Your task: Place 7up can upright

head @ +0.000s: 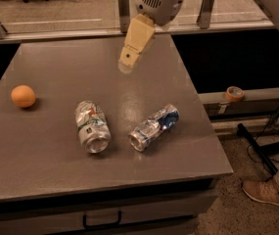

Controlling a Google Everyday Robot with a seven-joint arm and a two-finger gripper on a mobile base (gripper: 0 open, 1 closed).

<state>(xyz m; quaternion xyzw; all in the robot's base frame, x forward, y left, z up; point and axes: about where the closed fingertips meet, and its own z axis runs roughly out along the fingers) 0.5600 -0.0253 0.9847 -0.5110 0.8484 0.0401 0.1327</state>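
Observation:
The 7up can [92,126], a dented silver can with a green and white label and a small orange-red mark, lies on its side on the grey table [46,170], its open end toward the front. My gripper [127,63] hangs over the table's back middle, above and behind the can, well apart from it. Its cream-coloured casing points down and to the left.
A dented silver can with a blue label [154,127] lies on its side just right of the 7up can. An orange [23,96] sits at the table's left. A person's shoe [264,191] and cables are on the floor at the right. A tape roll [234,93] rests on a ledge.

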